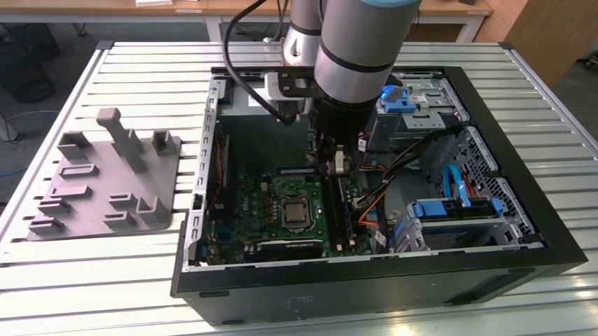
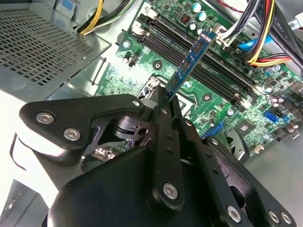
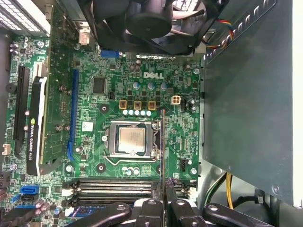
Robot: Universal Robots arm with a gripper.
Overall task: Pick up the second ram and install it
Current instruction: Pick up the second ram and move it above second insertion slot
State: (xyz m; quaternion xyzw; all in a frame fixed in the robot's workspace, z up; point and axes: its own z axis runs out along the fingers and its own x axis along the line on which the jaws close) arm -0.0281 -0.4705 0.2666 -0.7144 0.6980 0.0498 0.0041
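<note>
My gripper (image 1: 335,165) reaches down into the open computer case (image 1: 374,280), shut on the second ram (image 2: 189,64). The ram is a slim blue stick with a paler label, and it juts out from between the black fingers (image 2: 165,123). It hangs above the motherboard (image 1: 280,192), over the long black memory slots (image 2: 208,71) and apart from them. In the first wrist view the ram (image 3: 162,146) shows edge-on as a thin line beside the processor socket (image 3: 132,141), with the slots (image 3: 113,189) just by the gripper (image 3: 163,191).
Bundled cables (image 2: 265,38) run close to the slots. A fan (image 3: 147,19), a graphics card (image 3: 35,123) and a grey metal box (image 3: 246,94) surround the board. Drive cages with blue clips (image 1: 458,210) fill the case's exterior-view right. A grey fixture (image 1: 108,182) sits on the slatted table.
</note>
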